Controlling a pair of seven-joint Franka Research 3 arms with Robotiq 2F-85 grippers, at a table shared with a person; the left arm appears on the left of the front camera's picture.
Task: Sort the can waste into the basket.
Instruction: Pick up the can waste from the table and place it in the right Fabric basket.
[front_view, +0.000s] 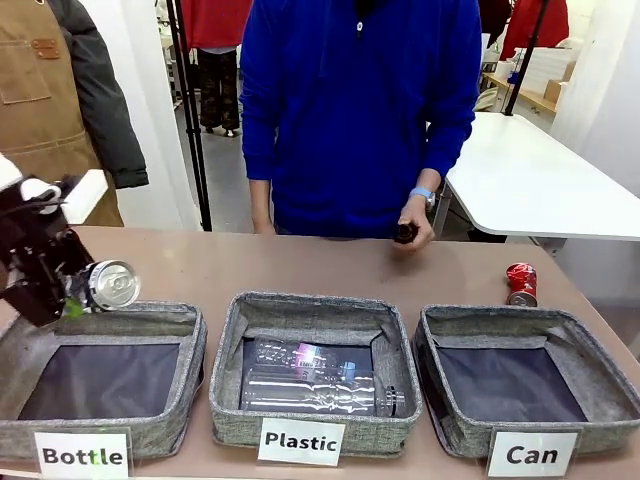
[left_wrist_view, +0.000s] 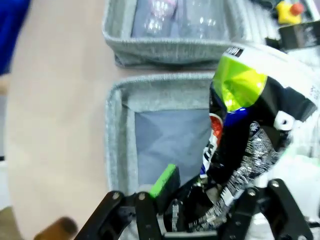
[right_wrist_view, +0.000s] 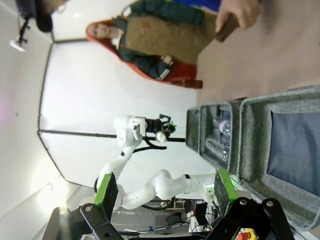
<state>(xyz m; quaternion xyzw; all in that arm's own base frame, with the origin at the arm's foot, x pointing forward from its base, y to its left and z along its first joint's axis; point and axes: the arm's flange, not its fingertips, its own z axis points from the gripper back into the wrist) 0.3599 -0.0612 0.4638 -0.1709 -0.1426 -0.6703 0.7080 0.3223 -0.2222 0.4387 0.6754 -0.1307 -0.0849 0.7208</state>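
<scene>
At the left of the frame, the left gripper (front_view: 84, 291) grips a crushed can (front_view: 113, 284) above the "Bottle" bin (front_view: 150, 313). A red can (front_view: 521, 284) lies at the right, behind the "Can" basket (front_view: 500, 318).

Crushed red can (front_view: 521, 284) on table just behind basket (front_view: 600, 425); blue can (front_view: 112, 284) aloft

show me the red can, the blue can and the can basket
red can (front_view: 521, 280): front view, on its crushed side
blue can (left_wrist_view: 240, 145): left wrist view, on its dented dark side
can basket (front_view: 497, 315): front view, on its far rim
</scene>
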